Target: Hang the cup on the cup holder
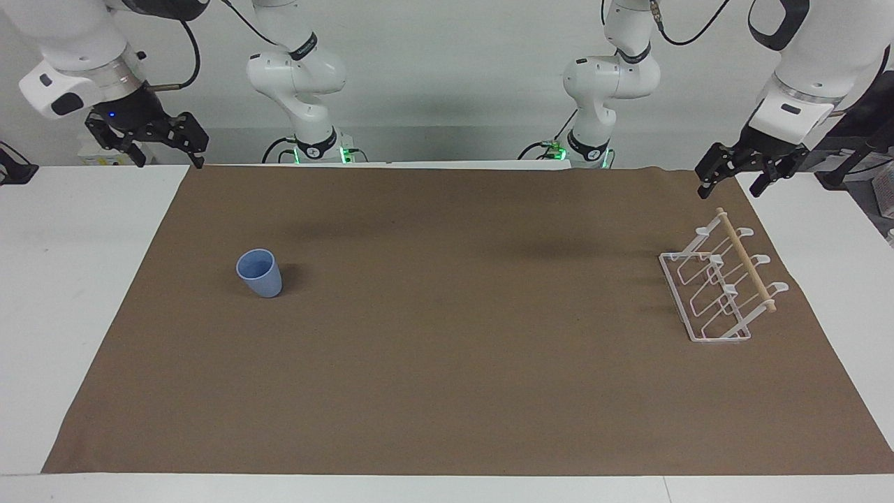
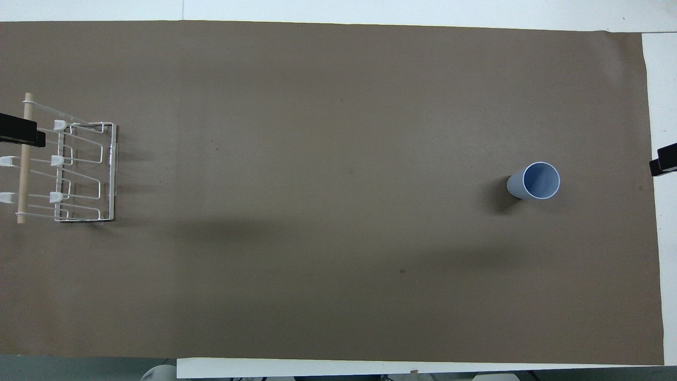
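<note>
The light blue cup (image 1: 260,274) (image 2: 534,181) stands upright, mouth up, on the brown cloth toward the right arm's end of the table. At the left arm's end sits the white wire cup holder (image 1: 719,286) (image 2: 69,169), its wooden dowel (image 1: 746,260) lying across the slanted loops. My left gripper (image 1: 730,185) hangs open and empty in the air high above the holder. My right gripper (image 1: 171,161) hangs open and empty over the cloth's right end, well apart from the cup. Both arms wait.
The brown cloth (image 1: 447,363) covers most of the white table (image 1: 70,279), and bare white strips remain at both ends. In the overhead view only dark finger tips (image 2: 18,132) show at the side edges.
</note>
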`<move>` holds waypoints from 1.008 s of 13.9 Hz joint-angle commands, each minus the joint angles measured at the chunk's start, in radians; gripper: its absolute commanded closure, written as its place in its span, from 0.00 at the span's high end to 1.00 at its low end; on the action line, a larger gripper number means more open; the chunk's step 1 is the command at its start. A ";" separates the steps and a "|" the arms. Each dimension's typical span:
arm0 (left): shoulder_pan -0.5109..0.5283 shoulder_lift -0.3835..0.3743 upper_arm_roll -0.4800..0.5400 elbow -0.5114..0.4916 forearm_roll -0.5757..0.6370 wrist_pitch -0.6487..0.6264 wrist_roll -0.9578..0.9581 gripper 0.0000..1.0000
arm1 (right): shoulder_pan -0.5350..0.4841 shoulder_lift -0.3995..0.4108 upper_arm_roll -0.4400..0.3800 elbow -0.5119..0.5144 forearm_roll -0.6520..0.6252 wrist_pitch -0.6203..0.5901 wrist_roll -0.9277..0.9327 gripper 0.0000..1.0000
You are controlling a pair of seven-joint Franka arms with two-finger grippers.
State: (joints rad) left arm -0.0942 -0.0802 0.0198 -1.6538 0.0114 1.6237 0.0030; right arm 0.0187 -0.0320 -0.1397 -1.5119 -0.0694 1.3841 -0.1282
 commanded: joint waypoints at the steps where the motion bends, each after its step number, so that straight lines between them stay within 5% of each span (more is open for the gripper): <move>1: 0.010 0.010 -0.003 0.028 -0.004 -0.030 0.003 1.00 | -0.011 -0.009 0.011 -0.016 -0.021 0.012 -0.011 1.00; 9: 0.005 0.010 -0.004 0.026 0.004 -0.028 0.005 1.00 | -0.014 -0.014 0.003 -0.031 -0.009 0.019 -0.022 1.00; 14: 0.010 0.010 -0.004 0.025 0.004 -0.008 0.006 1.00 | -0.020 -0.013 0.000 -0.328 0.017 0.336 -0.018 1.00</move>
State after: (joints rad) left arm -0.0942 -0.0802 0.0196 -1.6528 0.0119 1.6200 0.0030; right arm 0.0167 -0.0246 -0.1462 -1.7198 -0.0668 1.6161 -0.1283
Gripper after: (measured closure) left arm 0.000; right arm 0.000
